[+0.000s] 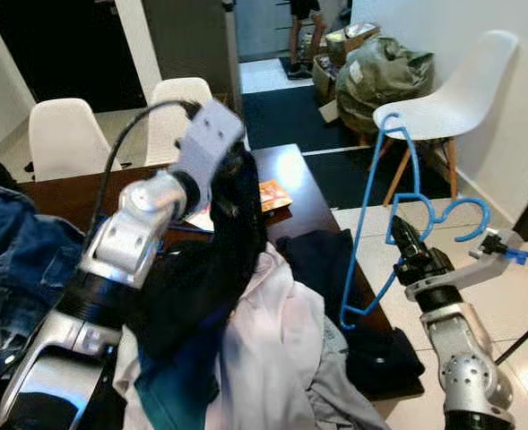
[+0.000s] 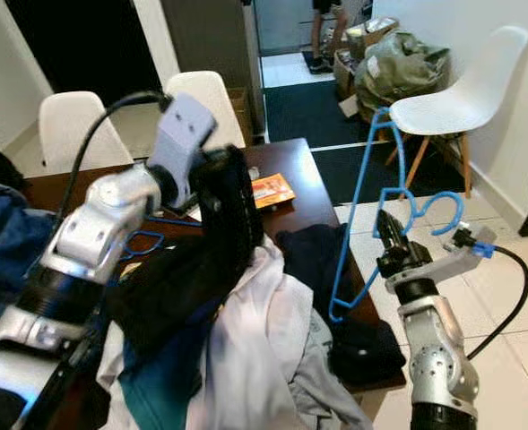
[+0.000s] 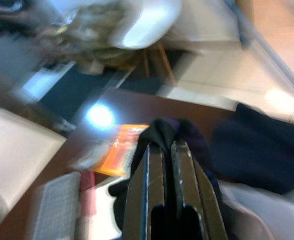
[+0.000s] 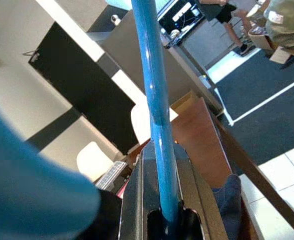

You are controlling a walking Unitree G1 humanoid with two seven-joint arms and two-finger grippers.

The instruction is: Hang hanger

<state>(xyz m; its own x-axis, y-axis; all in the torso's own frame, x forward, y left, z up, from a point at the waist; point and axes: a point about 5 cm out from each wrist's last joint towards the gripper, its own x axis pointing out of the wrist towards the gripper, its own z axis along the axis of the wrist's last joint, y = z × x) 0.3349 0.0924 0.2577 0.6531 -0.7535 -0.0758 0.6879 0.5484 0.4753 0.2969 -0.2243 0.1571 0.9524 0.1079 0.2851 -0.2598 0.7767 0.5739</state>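
My right gripper [image 1: 400,235] is shut on a blue plastic hanger [image 1: 364,206], holding it upright beyond the table's right edge; in the right wrist view the hanger's bar [image 4: 156,100] runs up from between the fingers [image 4: 137,190]. Over the table, my left gripper [image 3: 165,146] is raised and shut on a black garment [image 1: 237,224]. That cloth drapes down from the fingertips onto the clothes pile. The left wrist view is blurred.
The dark wooden table [image 1: 290,175] carries a heap of clothes: a pale pink garment [image 1: 264,340], a navy one [image 1: 322,260], denim [image 1: 12,260], and an orange packet [image 1: 272,194]. White chairs stand behind [image 1: 62,134] and at right [image 1: 452,98]. A person's legs [image 1: 304,36] are far back.
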